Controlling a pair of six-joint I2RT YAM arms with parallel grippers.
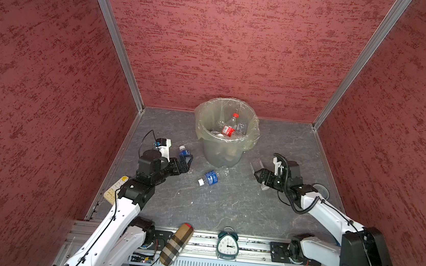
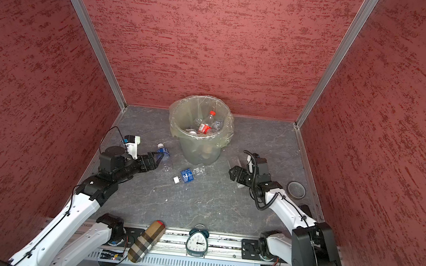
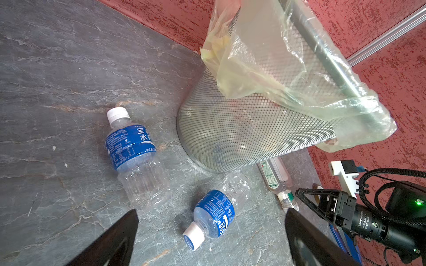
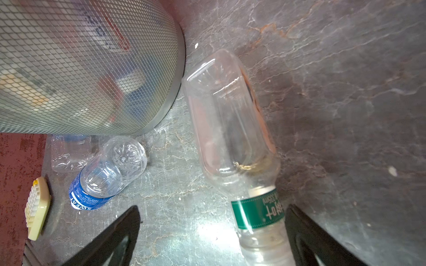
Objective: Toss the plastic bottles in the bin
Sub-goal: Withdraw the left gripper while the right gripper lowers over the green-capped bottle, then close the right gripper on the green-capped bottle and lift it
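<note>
Bottles (image 1: 210, 177) lie before the bin (image 1: 220, 153) at the counter's (image 1: 226, 209) far edge. Right wrist view shows a green-labelled bottle (image 4: 232, 129) inside the spread right end effector (image 4: 213, 207), mostly arm-hidden from above; left end effector (image 3: 212, 210) gapes too.

You see a bin (image 3: 242, 129) of fine metal mesh, its liner bag (image 3: 265, 69) thin crinkled translucent plastic, bottles (image 3: 136, 156) clear glossy plastic (labels shiny too), tabletop (image 1: 226, 207) smooth veined stone-look grey, walls (image 1: 241, 48) rough matt red, case (image 1: 175, 244) plaid cloth.
</note>
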